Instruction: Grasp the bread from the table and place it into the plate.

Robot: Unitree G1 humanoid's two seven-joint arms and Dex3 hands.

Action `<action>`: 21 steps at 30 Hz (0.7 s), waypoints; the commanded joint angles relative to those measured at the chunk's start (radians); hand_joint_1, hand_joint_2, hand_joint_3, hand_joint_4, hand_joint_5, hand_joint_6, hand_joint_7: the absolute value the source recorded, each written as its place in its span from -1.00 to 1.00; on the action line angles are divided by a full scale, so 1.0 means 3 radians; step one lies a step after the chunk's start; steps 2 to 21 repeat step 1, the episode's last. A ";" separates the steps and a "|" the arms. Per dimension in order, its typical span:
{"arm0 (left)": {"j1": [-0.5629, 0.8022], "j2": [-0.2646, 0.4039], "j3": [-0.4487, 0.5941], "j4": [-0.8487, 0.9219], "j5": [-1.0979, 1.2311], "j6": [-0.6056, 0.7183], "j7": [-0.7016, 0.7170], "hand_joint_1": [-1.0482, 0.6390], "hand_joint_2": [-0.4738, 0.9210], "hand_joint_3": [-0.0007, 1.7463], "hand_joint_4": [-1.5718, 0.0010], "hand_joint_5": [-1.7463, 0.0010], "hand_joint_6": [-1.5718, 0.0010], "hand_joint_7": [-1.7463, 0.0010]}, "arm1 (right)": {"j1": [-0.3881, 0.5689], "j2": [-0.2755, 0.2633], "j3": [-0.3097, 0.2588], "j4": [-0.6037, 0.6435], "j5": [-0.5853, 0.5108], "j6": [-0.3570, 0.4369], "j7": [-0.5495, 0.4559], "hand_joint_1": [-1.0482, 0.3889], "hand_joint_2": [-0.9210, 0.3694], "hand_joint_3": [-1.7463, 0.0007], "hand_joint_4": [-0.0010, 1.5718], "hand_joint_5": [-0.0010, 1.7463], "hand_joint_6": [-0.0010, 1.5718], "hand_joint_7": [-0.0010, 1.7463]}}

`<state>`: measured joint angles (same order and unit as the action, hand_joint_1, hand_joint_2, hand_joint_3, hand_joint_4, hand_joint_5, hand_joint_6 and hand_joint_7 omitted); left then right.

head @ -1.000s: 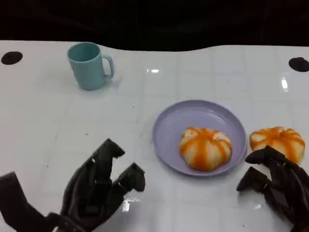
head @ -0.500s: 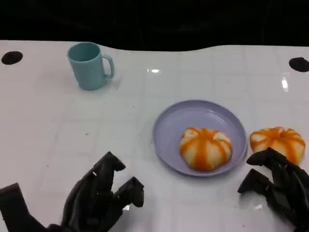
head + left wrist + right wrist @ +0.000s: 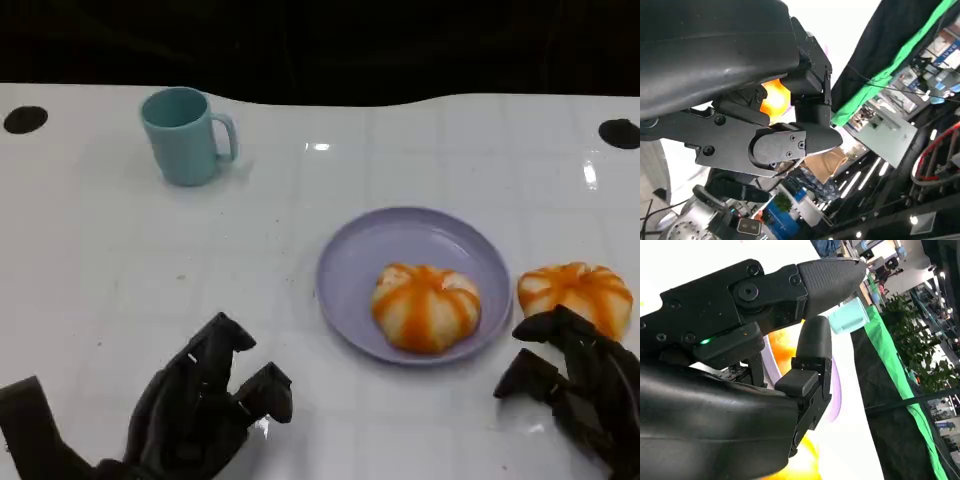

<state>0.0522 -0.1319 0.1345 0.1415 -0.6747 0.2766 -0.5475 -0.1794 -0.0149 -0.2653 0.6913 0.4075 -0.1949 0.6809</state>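
Wide bare stretch of the white tiled table (image 3: 120, 290) lies between the teal ceramic mug (image 3: 186, 135) at the far left and the round lavender plate (image 3: 352, 262). On the plate, an orange-striped bun (image 3: 425, 306) takes the near right half; its far left half is bare. A second orange-striped bun (image 3: 576, 293) sits just beside the rim, right hand (image 3: 575, 380) close against it.

This looks like a large indoor lab or exhibition hall. Behind the white tabletop (image 3: 120, 300), the left wrist view's right half shows a green backdrop cloth (image 3: 900, 60), black drapes, ceiling strip lights (image 3: 860, 180) and cluttered stands; the right wrist view shows potted plants (image 3: 910, 315) at right.
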 commanded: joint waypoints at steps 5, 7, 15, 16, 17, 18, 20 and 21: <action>-0.0024 0.0023 0.0040 0.0061 -0.0002 -0.0063 -0.0077 -0.38 1.00 -0.57 -0.04 -1.00 0.22 -0.97 | -0.0001 -0.0062 -0.0046 0.0053 0.0056 0.0080 0.0006 -0.29 -1.00 0.83 -0.18 0.78 -0.19 0.32; -0.0024 0.0023 0.0040 0.0061 -0.0002 -0.0063 -0.0077 -0.38 1.00 -0.57 -0.04 -1.00 0.22 -0.97 | -0.0001 -0.0062 -0.0046 0.0053 0.0056 0.0080 0.0006 -0.29 -1.00 0.83 -0.18 0.78 -0.19 0.32; -0.0024 0.0023 0.0040 0.0061 -0.0002 -0.0063 -0.0077 -0.38 1.00 -0.57 -0.04 -1.00 0.22 -0.97 | -0.0001 -0.0062 -0.0046 0.0053 0.0056 0.0080 0.0006 -0.29 -1.00 0.83 -0.18 0.78 -0.19 0.32; -0.0024 0.0023 0.0040 0.0061 -0.0002 -0.0063 -0.0077 -0.38 1.00 -0.57 -0.04 -1.00 0.22 -0.97 | -0.0001 -0.0062 -0.0046 0.0053 0.0056 0.0080 0.0006 -0.29 -1.00 0.83 -0.18 0.78 -0.19 0.32; -0.0024 0.0023 0.0040 0.0061 -0.0002 -0.0063 -0.0077 -0.38 1.00 -0.57 -0.04 -1.00 0.22 -0.97 | -0.0001 -0.0062 -0.0046 0.0053 0.0056 0.0080 0.0006 -0.29 -1.00 0.83 -0.18 0.78 -0.19 0.32; -0.0024 0.0023 0.0040 0.0061 -0.0002 -0.0063 -0.0077 -0.38 1.00 -0.57 -0.04 -1.00 0.22 -0.97 | -0.0001 -0.0062 -0.0046 0.0053 0.0056 0.0080 0.0006 -0.29 -1.00 0.83 -0.18 0.78 -0.19 0.32; -0.0024 0.0023 0.0040 0.0061 -0.0002 -0.0063 -0.0077 -0.38 1.00 -0.57 -0.04 -1.00 0.22 -0.97 | -0.0001 -0.0062 -0.0046 0.0053 0.0056 0.0080 0.0006 -0.29 -1.00 0.83 -0.18 0.78 -0.19 0.32; -0.0024 0.0023 0.0040 0.0061 -0.0002 -0.0063 -0.0077 -0.38 1.00 -0.57 -0.04 -1.00 0.22 -0.97 | -0.0001 -0.0062 -0.0046 0.0053 0.0056 0.0080 0.0006 -0.29 -1.00 0.83 -0.18 0.78 -0.19 0.32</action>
